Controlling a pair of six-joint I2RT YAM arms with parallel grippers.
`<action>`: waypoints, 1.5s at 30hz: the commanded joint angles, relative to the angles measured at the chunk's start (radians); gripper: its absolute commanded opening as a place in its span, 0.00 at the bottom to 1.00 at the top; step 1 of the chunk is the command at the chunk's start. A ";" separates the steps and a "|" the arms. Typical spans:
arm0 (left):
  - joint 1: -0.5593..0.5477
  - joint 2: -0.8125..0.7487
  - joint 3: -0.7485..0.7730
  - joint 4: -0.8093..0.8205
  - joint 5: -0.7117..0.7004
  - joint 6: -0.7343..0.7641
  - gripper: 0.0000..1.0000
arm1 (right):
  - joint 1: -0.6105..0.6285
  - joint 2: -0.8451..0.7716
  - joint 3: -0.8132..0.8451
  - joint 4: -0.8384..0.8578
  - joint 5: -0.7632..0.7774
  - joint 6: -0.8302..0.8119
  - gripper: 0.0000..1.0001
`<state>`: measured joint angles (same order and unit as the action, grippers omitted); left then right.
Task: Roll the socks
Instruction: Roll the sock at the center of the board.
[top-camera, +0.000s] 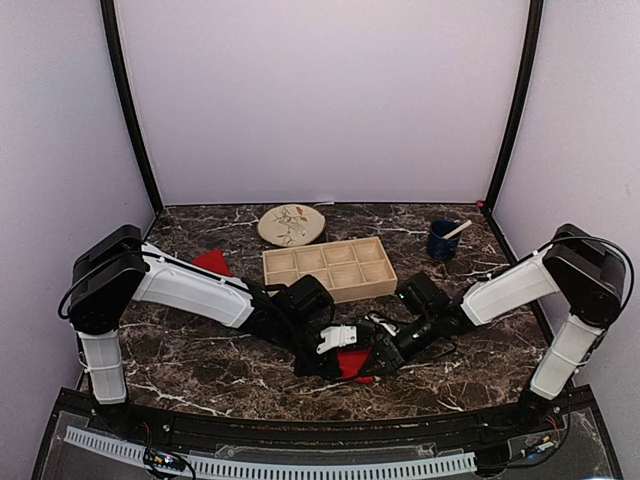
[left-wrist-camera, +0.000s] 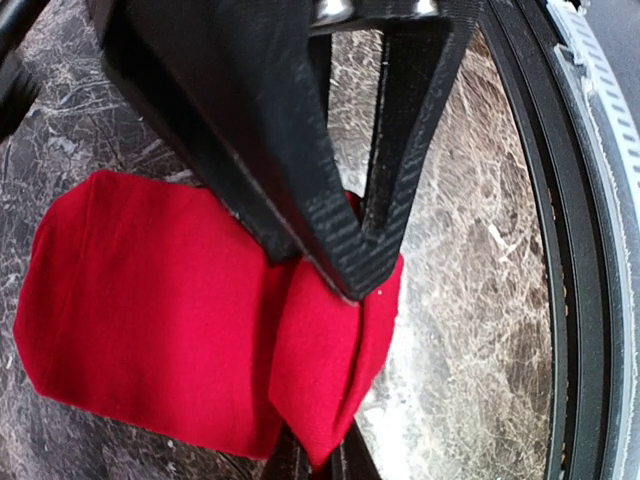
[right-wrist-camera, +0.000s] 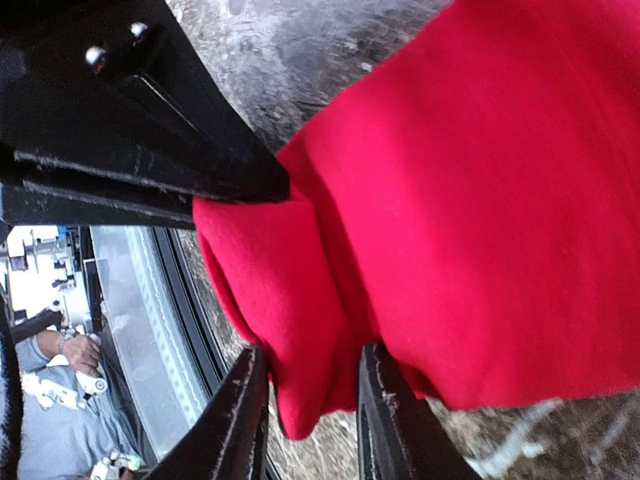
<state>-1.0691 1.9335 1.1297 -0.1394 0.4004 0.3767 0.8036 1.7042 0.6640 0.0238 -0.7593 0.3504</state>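
Note:
One red sock (top-camera: 350, 366) lies on the marble table near the front edge, between both arms. In the left wrist view this sock (left-wrist-camera: 150, 310) is flat, with its right end folded over into a thick lip. My left gripper (left-wrist-camera: 345, 283) is shut on that fold from above. My right gripper (right-wrist-camera: 315, 350) stands open around the same folded end (right-wrist-camera: 290, 300), one finger on each side of it. The two grippers meet at the sock, the left gripper (top-camera: 335, 341) beside the right gripper (top-camera: 377, 354). A second red sock (top-camera: 212, 262) lies flat behind the left arm.
A wooden compartment tray (top-camera: 330, 268) sits just behind the grippers. Further back lie a patterned plate (top-camera: 291, 224) and a blue cup (top-camera: 442, 240) holding a wooden stick. The table's black front rail (left-wrist-camera: 580, 300) runs close beside the held sock.

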 joint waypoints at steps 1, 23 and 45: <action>0.032 0.026 0.028 -0.103 0.056 -0.028 0.00 | -0.031 -0.036 -0.053 0.030 0.081 0.053 0.30; 0.112 0.133 0.162 -0.296 0.252 -0.074 0.00 | -0.015 -0.350 -0.217 0.128 0.441 0.103 0.32; 0.180 0.243 0.288 -0.462 0.394 -0.063 0.00 | 0.357 -0.367 -0.140 0.081 0.896 -0.105 0.34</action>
<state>-0.8997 2.1521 1.4120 -0.5194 0.8040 0.3065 1.1076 1.2922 0.4713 0.1032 0.0654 0.3111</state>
